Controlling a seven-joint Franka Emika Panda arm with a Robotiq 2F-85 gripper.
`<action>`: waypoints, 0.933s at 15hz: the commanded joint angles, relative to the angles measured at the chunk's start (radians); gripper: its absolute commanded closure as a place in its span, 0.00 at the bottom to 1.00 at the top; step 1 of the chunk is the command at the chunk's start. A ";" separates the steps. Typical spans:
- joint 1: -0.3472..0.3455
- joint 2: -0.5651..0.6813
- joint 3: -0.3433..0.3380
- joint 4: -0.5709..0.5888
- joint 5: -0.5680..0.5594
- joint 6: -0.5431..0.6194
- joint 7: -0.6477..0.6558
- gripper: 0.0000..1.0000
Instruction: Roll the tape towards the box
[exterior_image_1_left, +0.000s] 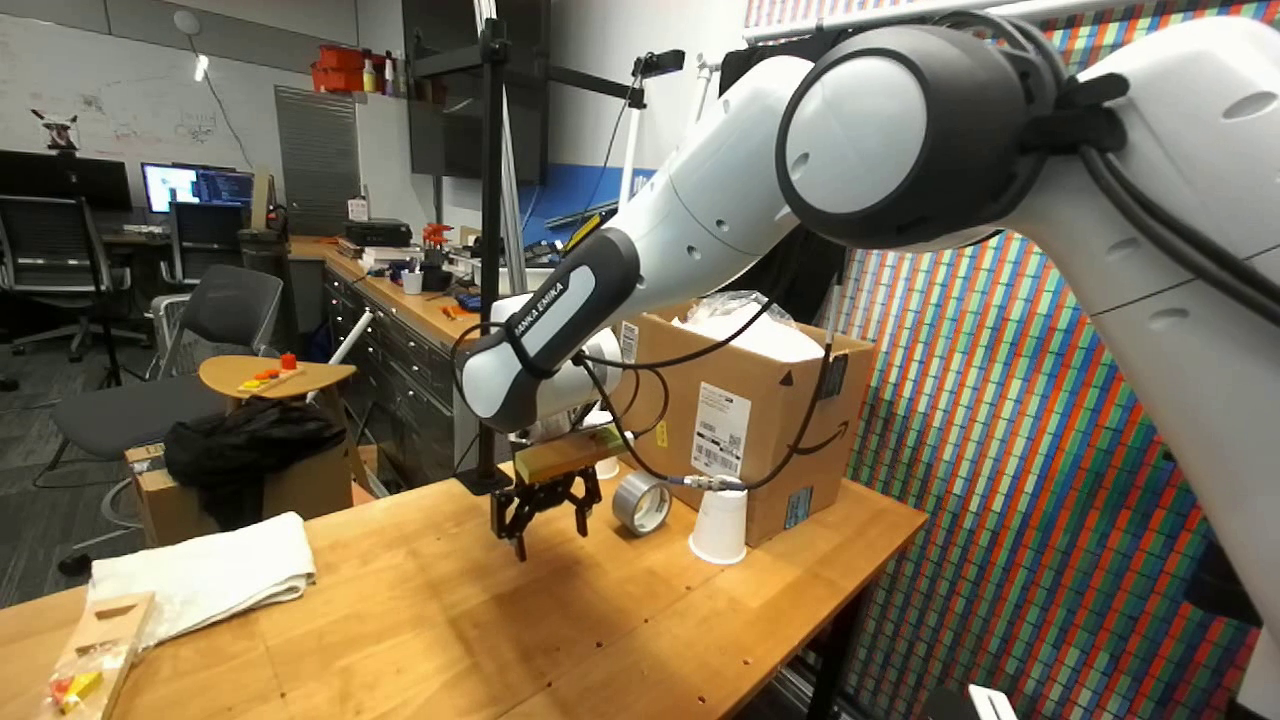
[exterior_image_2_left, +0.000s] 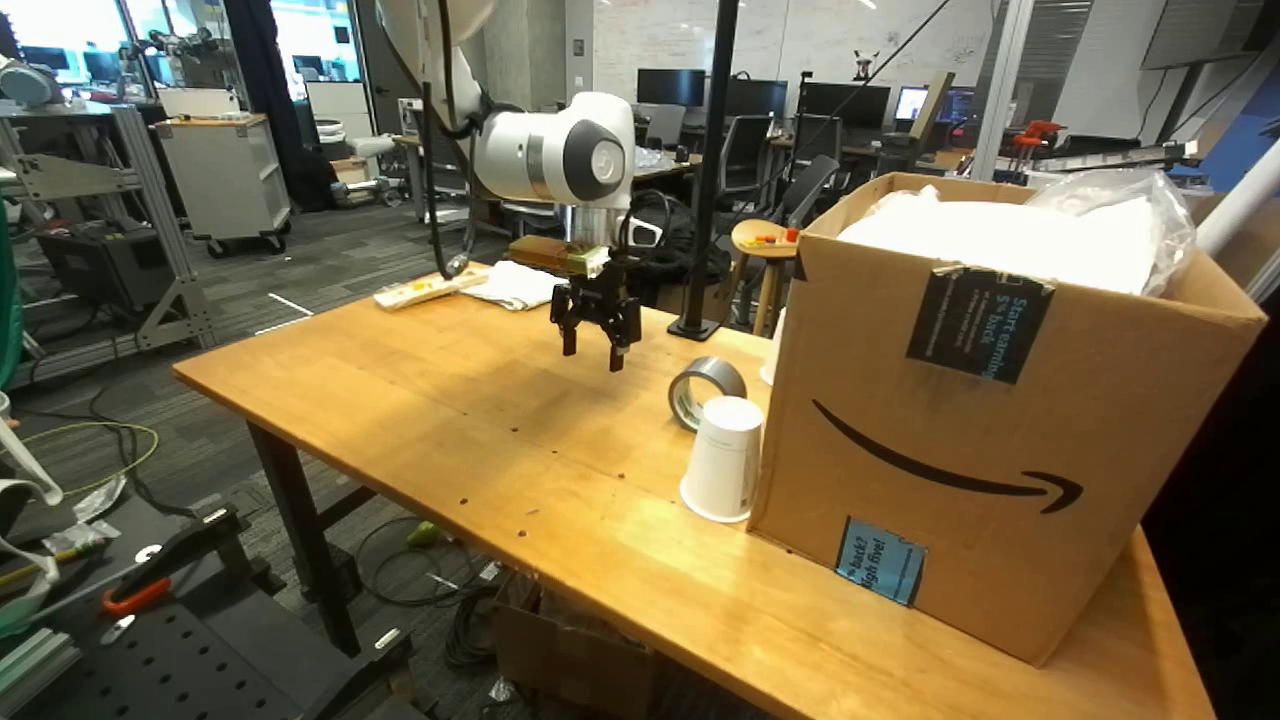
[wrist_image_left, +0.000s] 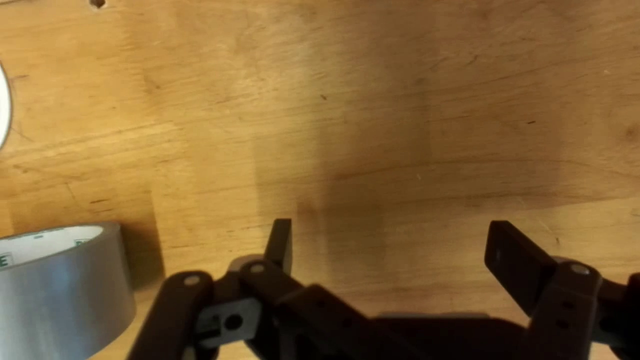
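The tape (exterior_image_1_left: 627, 498) is a silver-grey ring standing on its edge on the table, between my gripper and the box (exterior_image_1_left: 770, 420). In an exterior view the tape (exterior_image_2_left: 683, 398) is partly hidden behind a white cup, and the big brown box (exterior_image_2_left: 1000, 430) stands close beyond it. In the wrist view the tape (wrist_image_left: 70, 305) is cut off at the lower left, outside my fingers. My gripper (exterior_image_1_left: 551, 540) is open and empty, pointing down above the table beside the tape, not touching it. It also shows in an exterior view (exterior_image_2_left: 593, 358) and in the wrist view (wrist_image_left: 390, 240).
A white paper cup (exterior_image_1_left: 718, 525) stands upside down by the box, near the tape; another cup (exterior_image_2_left: 774, 355) is partly hidden behind the box. A black post (exterior_image_2_left: 705, 200) rises at the table edge. A white cloth (exterior_image_1_left: 205, 575) and a wooden tray (exterior_image_1_left: 105, 650) lie at the far end.
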 joint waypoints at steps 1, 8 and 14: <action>-0.020 -0.015 -0.013 -0.005 0.014 0.000 -0.032 0.00; -0.066 0.000 -0.018 0.014 0.017 0.004 -0.068 0.00; -0.100 0.024 -0.015 0.059 0.019 0.015 -0.124 0.00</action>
